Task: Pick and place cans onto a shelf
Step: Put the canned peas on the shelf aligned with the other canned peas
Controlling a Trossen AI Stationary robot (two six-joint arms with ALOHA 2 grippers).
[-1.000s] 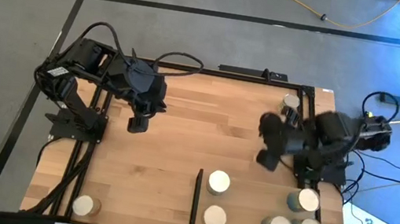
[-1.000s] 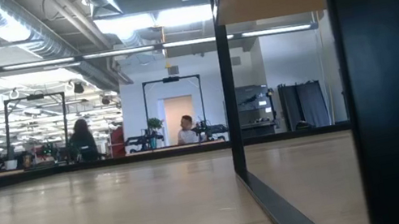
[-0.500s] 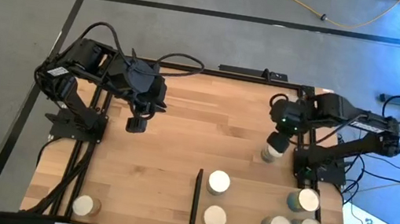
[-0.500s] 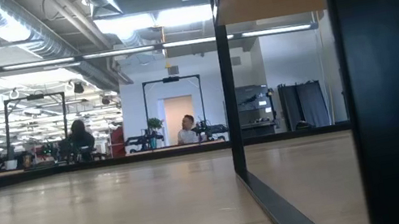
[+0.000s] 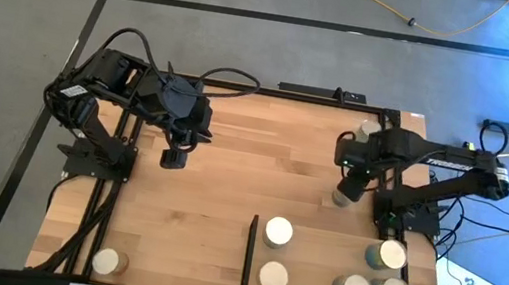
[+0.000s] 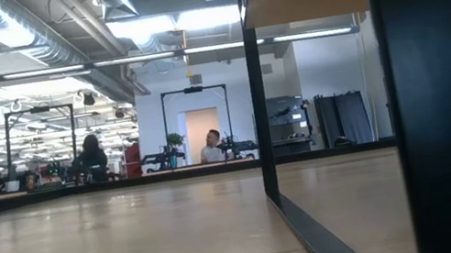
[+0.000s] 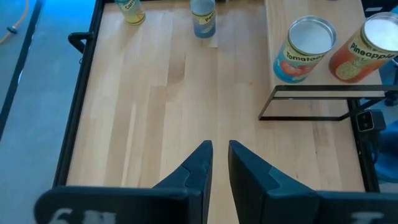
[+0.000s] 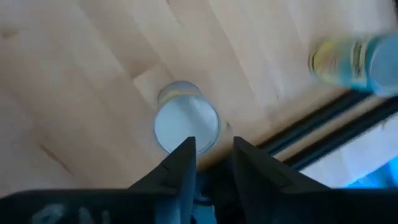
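Here, right gripper (image 5: 344,189) over a can (image 8: 186,122) on the bench (image 5: 227,189).
Its fingers parted, clear of the can; left gripper (image 7: 216,157) fingers nearly together, empty.

Cream-topped cans (image 5: 278,232) stand on a pale wood shelf (image 5: 316,273); two (image 7: 305,50) carry orange and blue labels.

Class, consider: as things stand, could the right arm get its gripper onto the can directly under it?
Probably yes: the right gripper hangs just above that can, with bare tabletop around it and nothing between.
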